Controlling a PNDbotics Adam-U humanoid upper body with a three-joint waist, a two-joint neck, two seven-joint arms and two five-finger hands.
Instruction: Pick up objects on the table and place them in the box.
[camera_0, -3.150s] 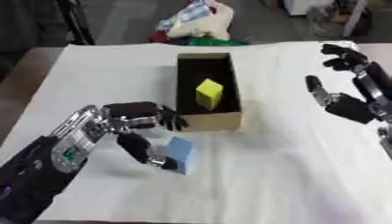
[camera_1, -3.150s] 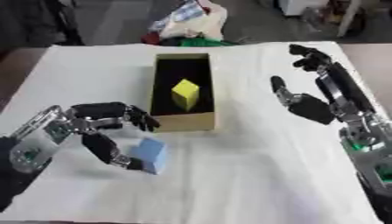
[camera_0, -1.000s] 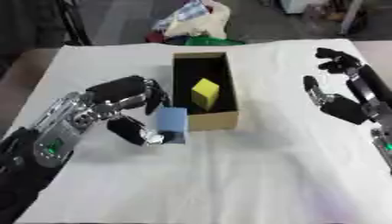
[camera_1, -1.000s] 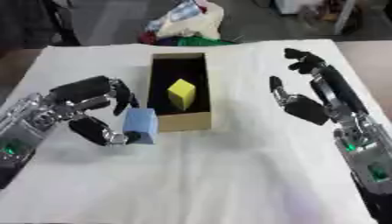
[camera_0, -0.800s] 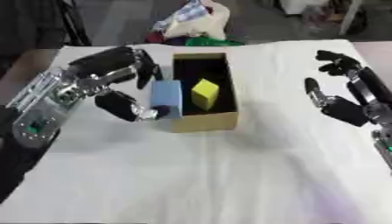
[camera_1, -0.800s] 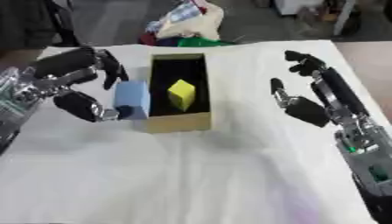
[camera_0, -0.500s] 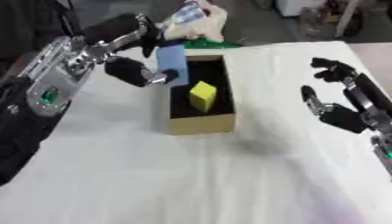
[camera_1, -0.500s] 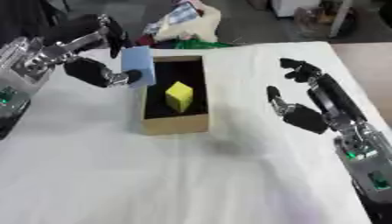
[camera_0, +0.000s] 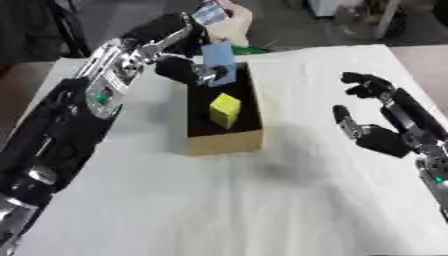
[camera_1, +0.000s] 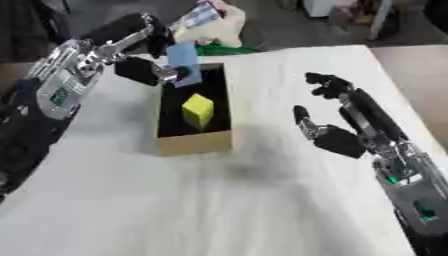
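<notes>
Placing step in hand: left hand (camera_0: 179, 67) pinching blue block (camera_0: 218, 64) between thumb and curled fingers, above the far end of the box (camera_0: 223, 142), itself near the table's (camera_0: 262, 210) far edge. Yellow block (camera_0: 224, 110) already inside. Next move, as judged: lower over the free far floor, then spread fingers; right hand (camera_1: 337, 135) idle near the right edge, fingers relaxed and spread.

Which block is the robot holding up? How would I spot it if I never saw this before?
Find the open cardboard box in the middle of the white table. Over its far end, the left hand pinches a light blue block in the air. The only other block is yellow and sits down inside the box.
</notes>
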